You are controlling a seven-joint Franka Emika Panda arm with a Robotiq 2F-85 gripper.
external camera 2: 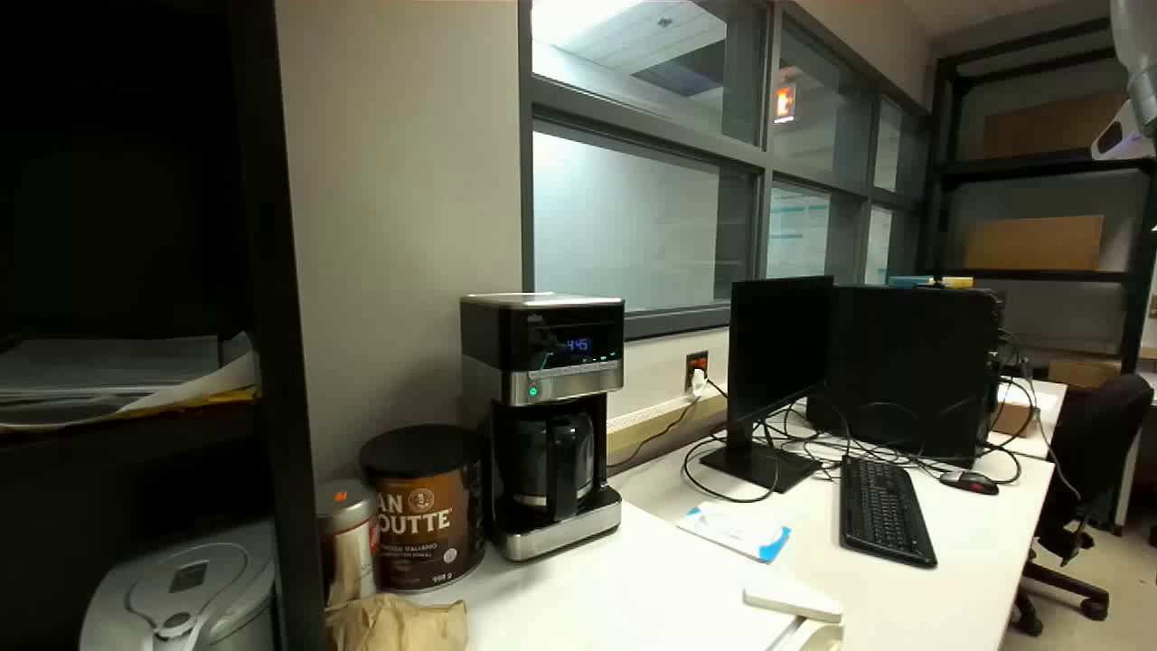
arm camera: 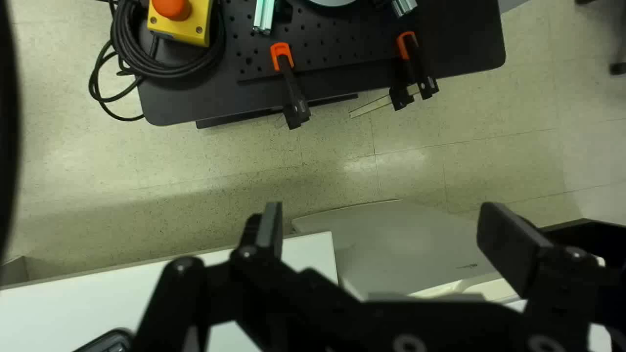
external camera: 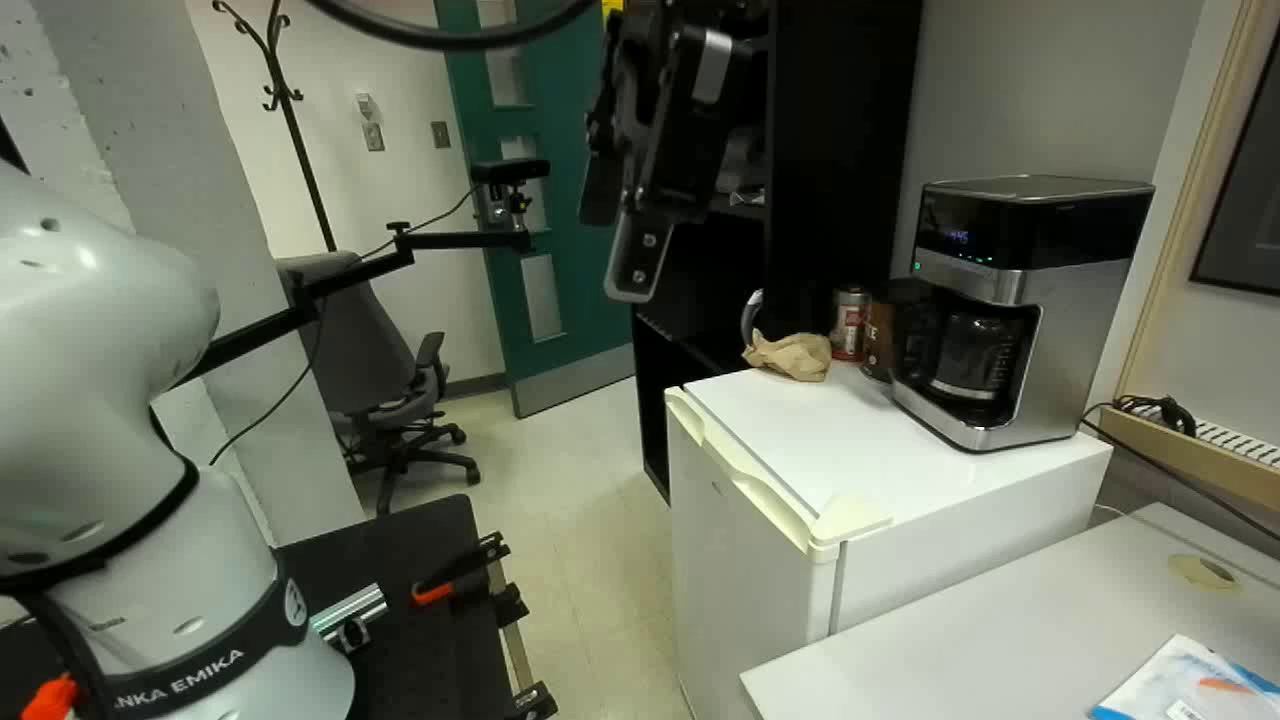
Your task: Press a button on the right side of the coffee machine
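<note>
The coffee machine [external camera: 1080,345] stands upright on the white fridge [external camera: 790,420] in an exterior view. It also shows in an exterior view [external camera 2: 499,339], with its front display reading 4:45. A silver button band [external camera 2: 578,383] runs below the display, with a lit green light at its left end. The dark glass carafe [external camera 2: 533,466] sits inside the machine. My gripper [external camera: 622,245] hangs fingers down, higher than the fridge top and well apart from the machine. In the wrist view my gripper [arm camera: 381,237] is open, with nothing between its fingers. The machine does not show in the wrist view.
A brown coffee tub [external camera 2: 425,529], a small can [external camera: 851,325] and a paper bag [external camera: 790,354] stand beside the machine. A tall black shelf [external camera: 840,140] rises behind them. A white desk [external camera: 930,640] adjoins the fridge, bearing a monitor [external camera 2: 782,348] and keyboard [external camera 2: 886,511].
</note>
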